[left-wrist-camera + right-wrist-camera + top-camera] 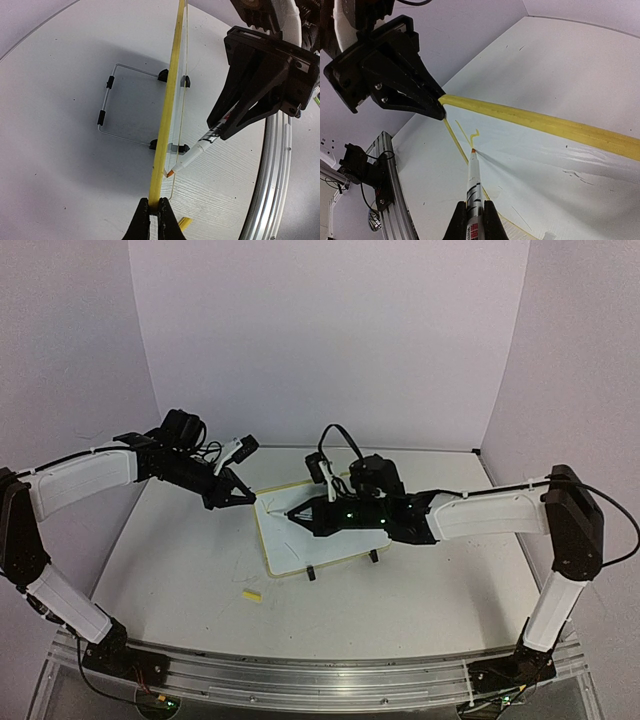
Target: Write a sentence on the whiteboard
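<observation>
Propped on black clip feet (312, 574) in the middle of the counter (180, 560), the small yellow-rimmed white whiteboard (295, 550) looks light, stiff and tippy, so the left fingers (142, 225) pinching its rim corner seem well placed, while the right fingers (457, 225) clamp a white marker (472, 180).

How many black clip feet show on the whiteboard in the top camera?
2: left foot and right foot, both clipped on the whiteboard at its near edge. Others may be hidden farther back.

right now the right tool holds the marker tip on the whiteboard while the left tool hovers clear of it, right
No: the left tool is shut on the whiteboard rim, as the left wrist view shows. The right tool does hold the marker tip on it.
</observation>
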You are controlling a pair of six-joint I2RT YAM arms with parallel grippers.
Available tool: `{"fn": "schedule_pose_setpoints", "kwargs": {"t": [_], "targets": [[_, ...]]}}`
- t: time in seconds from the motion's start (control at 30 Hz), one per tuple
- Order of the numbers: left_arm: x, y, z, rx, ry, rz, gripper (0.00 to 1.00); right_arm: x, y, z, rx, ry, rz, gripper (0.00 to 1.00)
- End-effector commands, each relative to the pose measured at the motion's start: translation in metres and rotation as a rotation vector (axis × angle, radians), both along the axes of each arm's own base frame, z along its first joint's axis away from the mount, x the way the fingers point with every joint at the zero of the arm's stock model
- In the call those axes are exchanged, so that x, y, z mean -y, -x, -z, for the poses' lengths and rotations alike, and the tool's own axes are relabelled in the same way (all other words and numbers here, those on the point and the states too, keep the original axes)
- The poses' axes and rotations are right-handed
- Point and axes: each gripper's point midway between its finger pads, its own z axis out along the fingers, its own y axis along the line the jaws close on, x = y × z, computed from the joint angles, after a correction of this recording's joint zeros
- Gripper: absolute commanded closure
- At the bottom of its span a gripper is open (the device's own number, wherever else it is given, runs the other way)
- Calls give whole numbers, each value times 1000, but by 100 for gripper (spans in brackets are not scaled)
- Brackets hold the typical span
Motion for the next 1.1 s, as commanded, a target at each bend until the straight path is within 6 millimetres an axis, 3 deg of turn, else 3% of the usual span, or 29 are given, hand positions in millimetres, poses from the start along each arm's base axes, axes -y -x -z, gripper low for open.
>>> {"fn": "schedule_pose_setpoints", "kwargs": {"t": [0.0, 0.2, 0.43, 0.67, 0.8, 1.07], "targets": [[-2, 0, -8, 51, -2, 6, 100, 5, -2, 27, -39, 45, 23, 100], [-2, 0, -8, 52, -2, 6, 100, 6, 0, 33, -50, 54, 16, 100], [-2, 0, -8, 54, -3, 4, 100, 4, 4, 25, -47, 38, -10, 100], [-2, 0, -8, 55, -4, 3, 100, 7, 24, -28, 7, -99, -81, 100], [-2, -1, -9, 55, -4, 2, 100, 15, 22, -44, 36, -122, -44, 100], [-2, -1, -8, 53, -4, 2, 100, 14, 7, -33, 44, -73, 14, 100]]}}
